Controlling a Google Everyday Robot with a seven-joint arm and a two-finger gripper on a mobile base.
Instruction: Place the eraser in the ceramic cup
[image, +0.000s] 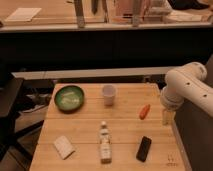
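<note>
The wooden desk (85, 125) carries six things, spaced loosely. The eraser (144, 148) lies flat near the front right corner, angled slightly, close to the front edge and with bare wood between it and the right edge. The ceramic cup (109, 94) stands upright toward the back, about mid-width, well apart from the eraser. Between them, nearer the right side, lies an orange carrot-shaped piece (144, 111). A small bottle (104, 142) lies lengthwise in the front middle, left of the eraser with a clear gap. A green bowl (69, 97) sits at the back left, near the cup but not touching it, and a flat white block (64, 146) lies front left.

The end effector (167, 117) hangs at the desk's right edge under the white arm, beside the carrot piece, fingers spread and holding nothing.
</note>
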